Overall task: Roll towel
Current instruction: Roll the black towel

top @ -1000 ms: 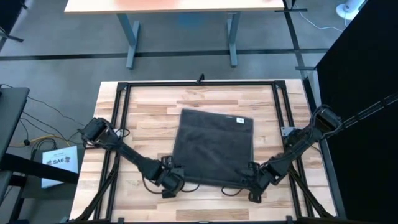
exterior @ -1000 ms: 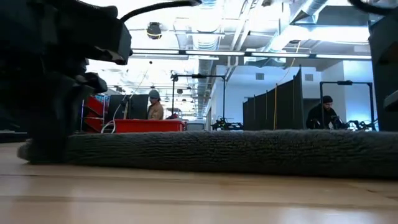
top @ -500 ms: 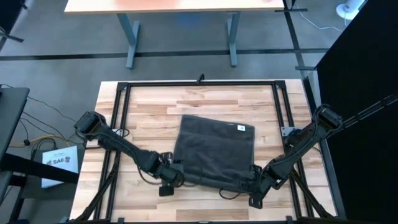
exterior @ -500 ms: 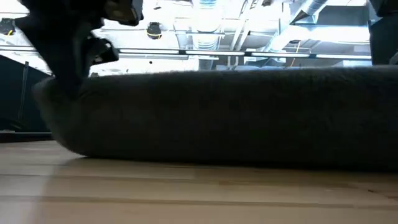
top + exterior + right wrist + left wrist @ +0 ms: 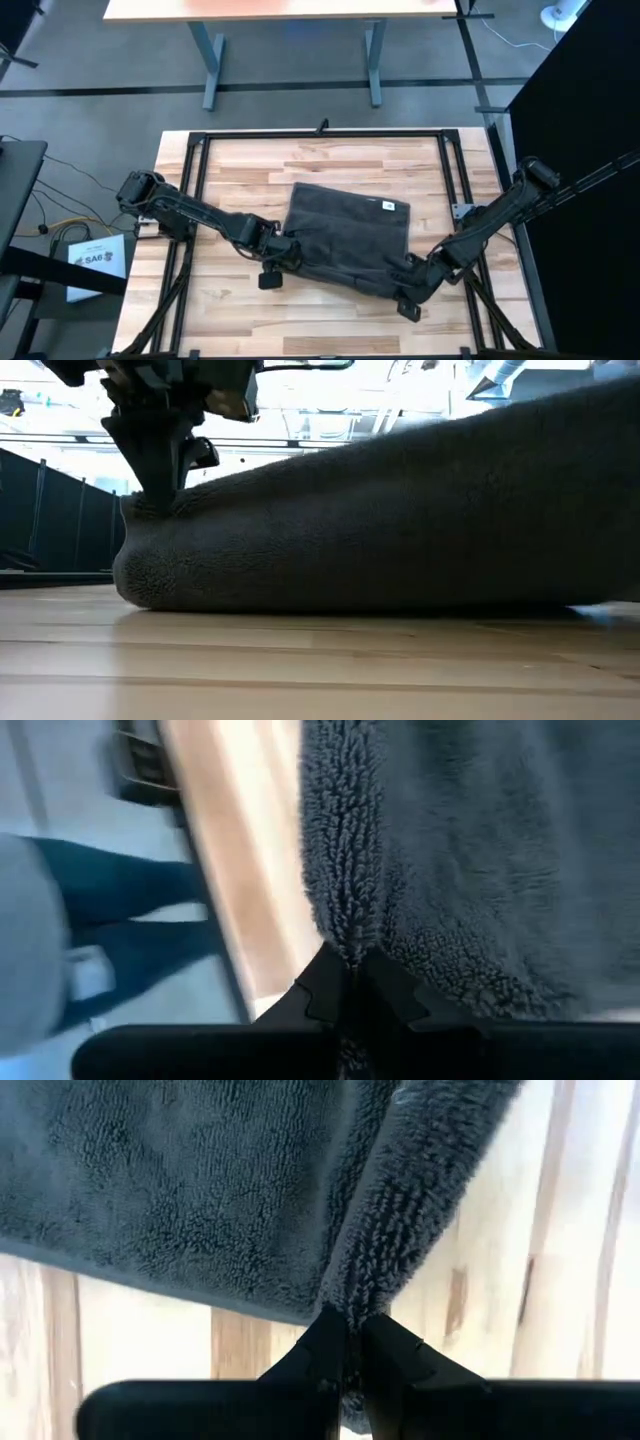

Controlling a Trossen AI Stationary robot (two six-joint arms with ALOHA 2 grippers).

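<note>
Left end effector [image 5: 284, 255]: clamped on the near-left corner of the towel [image 5: 348, 238]. Right end effector [image 5: 412, 283]: clamped on its near-right corner. Towel: dark grey, near edge lifted and folded over, remainder flat mid-worktop [image 5: 240, 170], white tag [image 5: 388, 206] at far right.

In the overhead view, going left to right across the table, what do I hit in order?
Left gripper, shut on the towel's near-left corner → towel → its small white tag → right gripper, shut on the towel's near-right corner.
</note>
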